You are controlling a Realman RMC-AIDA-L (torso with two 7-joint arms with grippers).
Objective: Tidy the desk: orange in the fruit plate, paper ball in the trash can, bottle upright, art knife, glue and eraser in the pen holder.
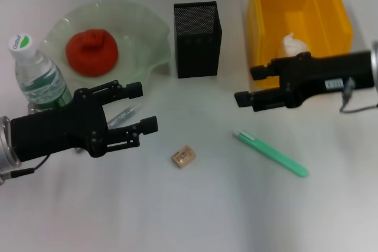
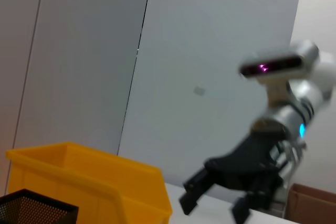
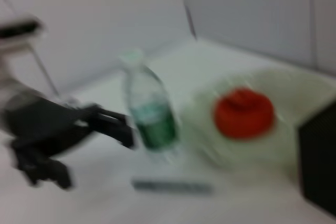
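From my remote station, three jobs looked done: the orange point(image 1: 91, 52) sat in the green plate point(image 1: 147, 33) at eleven o'clock on the counter point(image 1: 195, 210), the paper ball point(image 1: 293, 45) lay in the yellow bin point(image 1: 331, 16) at one o'clock, and the bottle point(image 1: 36, 75) stood upright at ten o'clock. The small items were the step in hand, I judged. The eraser point(image 1: 183, 156) lay near centre, the green knife point(image 1: 270, 153) at three o'clock from it, and a grey stick point(image 1: 123, 115), perhaps the glue, beside the bottle. The black mesh pen holder point(image 1: 197, 39) stood at twelve o'clock. The left hand point(image 1: 146, 107) hovered above the grey stick, fingers spread, holding nothing. The right hand point(image 1: 250, 85), also open and empty, hung before the bin. Next, I reckoned, one hand had to drop onto a small item and pinch it flat off the counter.
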